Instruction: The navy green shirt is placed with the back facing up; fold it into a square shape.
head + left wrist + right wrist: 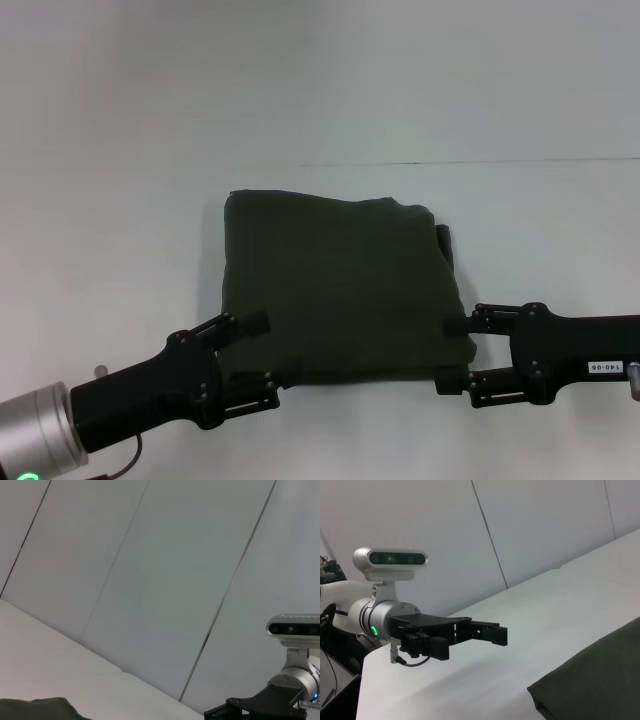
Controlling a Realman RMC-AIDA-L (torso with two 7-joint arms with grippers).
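The navy green shirt (335, 290) lies folded into a rough square on the white table (120, 230), plain side up. No lettering shows. My left gripper (258, 357) is open at the shirt's near-left corner, and its fingers hold nothing. My right gripper (455, 354) is open at the near-right corner, also empty. An edge of the shirt shows in the left wrist view (40, 709), and a corner of it shows in the right wrist view (600, 680). The left gripper (477, 636) also shows in the right wrist view, above the table.
A small fold of cloth (443, 240) sticks out at the shirt's far-right side. A seam (480, 162) runs across the table behind the shirt. Pale wall panels (150, 580) stand beyond the table.
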